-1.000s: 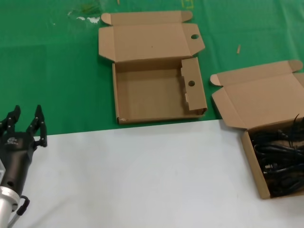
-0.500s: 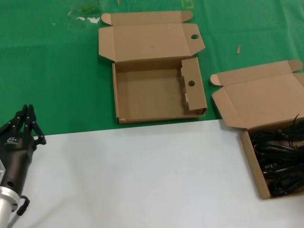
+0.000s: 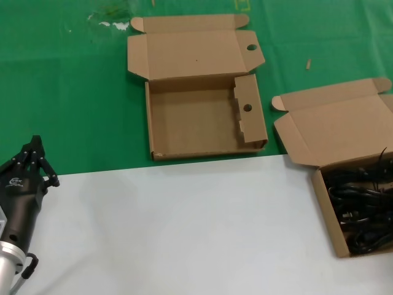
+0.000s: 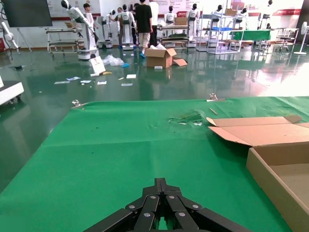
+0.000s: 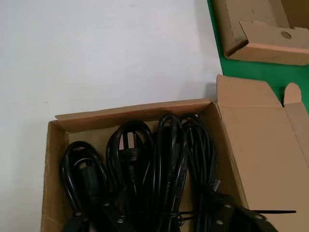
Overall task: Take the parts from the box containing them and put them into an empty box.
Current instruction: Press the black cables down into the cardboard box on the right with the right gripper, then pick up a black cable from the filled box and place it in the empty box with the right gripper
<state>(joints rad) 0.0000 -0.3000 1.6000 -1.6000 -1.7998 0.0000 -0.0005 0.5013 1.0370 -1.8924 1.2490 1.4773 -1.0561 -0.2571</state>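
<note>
The box containing the parts (image 3: 324, 206) lies open at the right edge of the head view, its plain lid (image 3: 338, 132) folded back. Black looped cables (image 3: 362, 206) fill it. In the right wrist view the cables (image 5: 145, 169) lie side by side inside the box wall (image 5: 130, 110), and my right gripper (image 5: 166, 215) hangs open just above them, holding nothing. The empty box (image 3: 190, 123) with round holes sits at the back centre on the green cloth; it also shows from both wrists (image 4: 280, 169) (image 5: 270, 41). My left gripper (image 3: 35, 144) (image 4: 160, 182) is shut and empty at the near left.
A white sheet (image 3: 184, 227) covers the near half of the table and a green cloth (image 3: 73, 92) the far half. Small scraps (image 3: 110, 23) lie on the cloth at the back left. Beyond the table is a hall floor with boxes and people (image 4: 145, 29).
My left gripper's fingers have closed from spread apart to pressed together, staying in the same place. The boxes and cables have not moved.
</note>
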